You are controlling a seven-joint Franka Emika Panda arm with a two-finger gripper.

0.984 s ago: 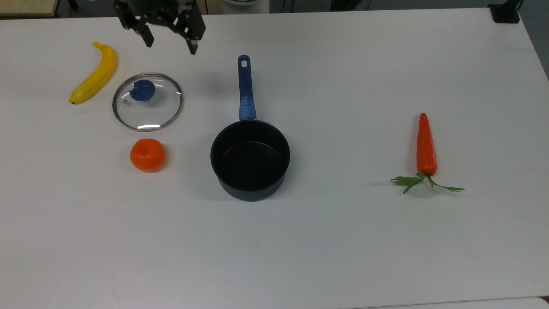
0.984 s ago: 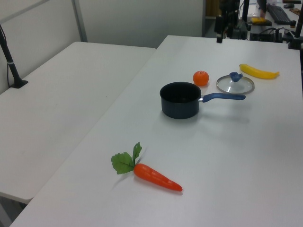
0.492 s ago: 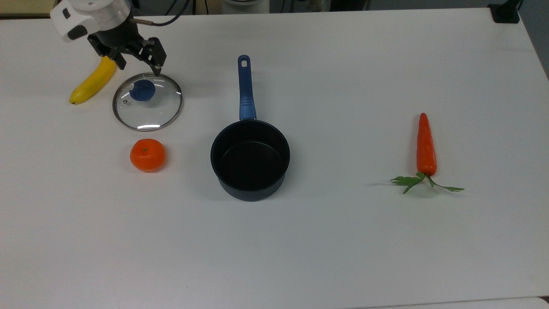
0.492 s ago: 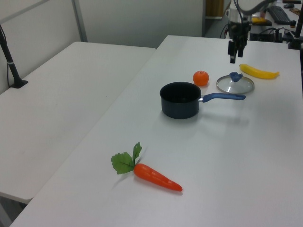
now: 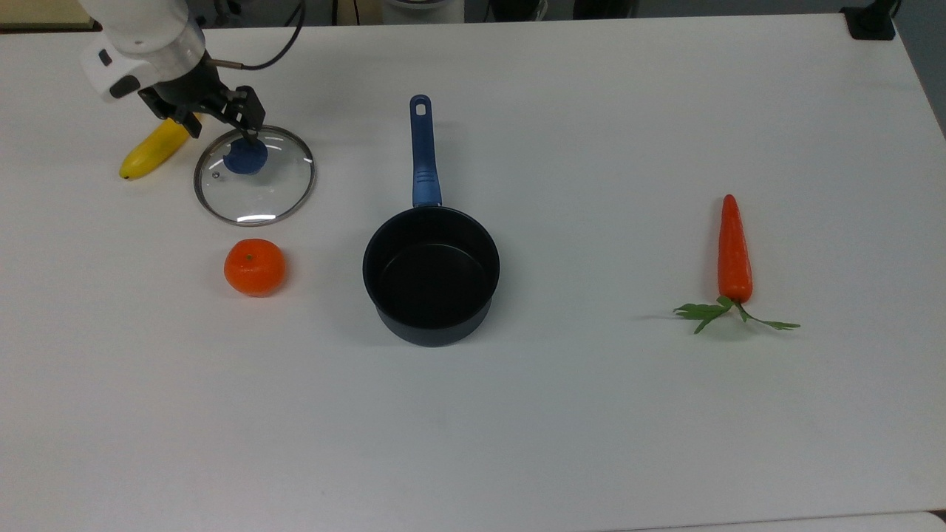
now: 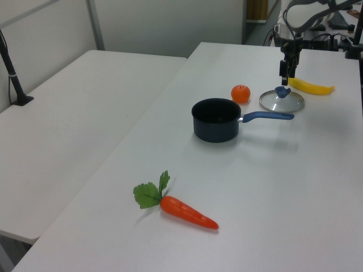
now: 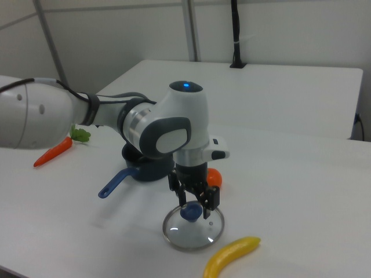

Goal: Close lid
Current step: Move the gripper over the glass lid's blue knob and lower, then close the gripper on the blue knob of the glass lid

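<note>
Lid (image 5: 255, 176) hemmed by banana (image 5: 151, 148), orange (image 5: 254, 267); bare table (image 5: 591, 133) toward saucepan (image 5: 431, 273).

In the top view the arm (image 5: 140, 33) is cut off by the upper edge and its gripper (image 5: 219, 124) covers one end of the banana (image 5: 151, 148). In the right view the arm's body hides most of the saucepan (image 7: 146, 171) and part of the orange (image 7: 214, 176), and the carrot (image 7: 53, 151) is partly hidden behind it.

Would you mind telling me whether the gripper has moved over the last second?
Yes. In the top view the open gripper has come from the table's far edge toward the top view's left and down, reaching the lid's blue knob.
</note>
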